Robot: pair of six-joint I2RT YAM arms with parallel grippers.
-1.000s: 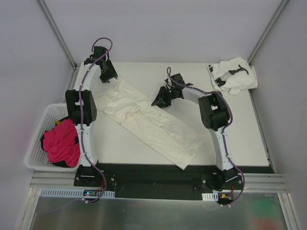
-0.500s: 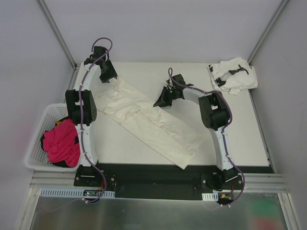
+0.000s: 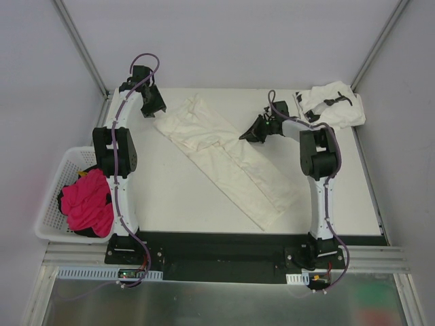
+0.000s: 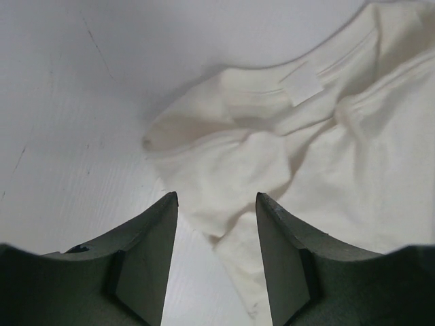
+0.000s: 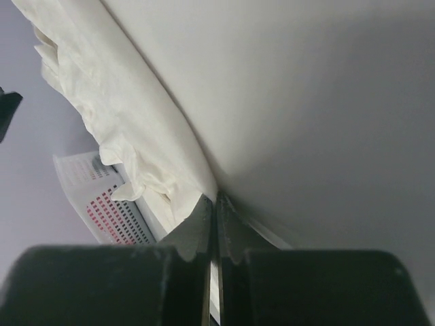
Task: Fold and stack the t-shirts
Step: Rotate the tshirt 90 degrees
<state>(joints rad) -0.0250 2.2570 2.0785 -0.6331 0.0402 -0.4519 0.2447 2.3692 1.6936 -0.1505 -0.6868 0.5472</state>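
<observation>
Cream t-shirt: plain white neck tag | right gripper pinching its edge | left gripper released, empty

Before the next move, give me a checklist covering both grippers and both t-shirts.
1. The right gripper is shut on the edge of the cream t-shirt: ok.
2. The left gripper grips the cream t-shirt: not ok; its jaws are open and the cloth lies loose ahead of them.
3. The cream t-shirt lies smooth: not ok; it is wrinkled at its far end.
4. The cream t-shirt is fully on the table: ok.
5. The printed t-shirt is folded: ok; it lies folded in the far right corner.
6. How much cloth the right gripper has pinched: cannot tell.
</observation>
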